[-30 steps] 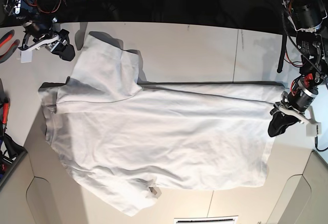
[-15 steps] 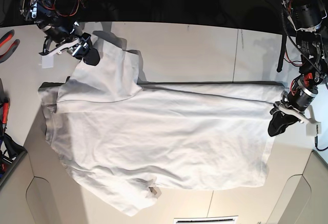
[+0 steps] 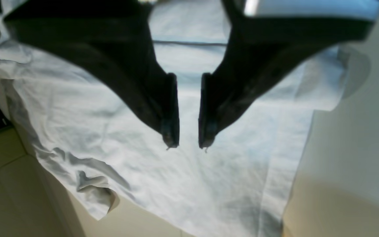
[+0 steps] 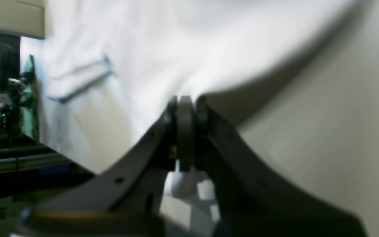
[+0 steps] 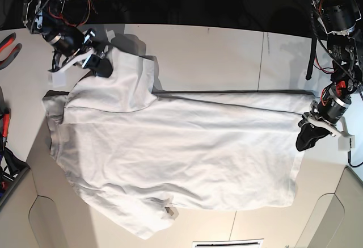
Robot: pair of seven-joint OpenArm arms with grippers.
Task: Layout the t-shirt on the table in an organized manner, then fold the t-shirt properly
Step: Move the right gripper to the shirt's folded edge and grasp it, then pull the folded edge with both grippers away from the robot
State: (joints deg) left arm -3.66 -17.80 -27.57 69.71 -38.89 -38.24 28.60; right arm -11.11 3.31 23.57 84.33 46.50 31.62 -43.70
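Even overhead light fills the base view, where the large white cotton t-shirt (image 5: 176,151) reads bright and sharp on the matte white table (image 5: 227,55), with soft grey shadows along its far edge and a black background beyond. The left wrist view is tinted bluish, its black left gripper (image 3: 189,144) blurred near the lens. The right wrist view is soft throughout, the cloth overexposed and casting a broad dark shadow.
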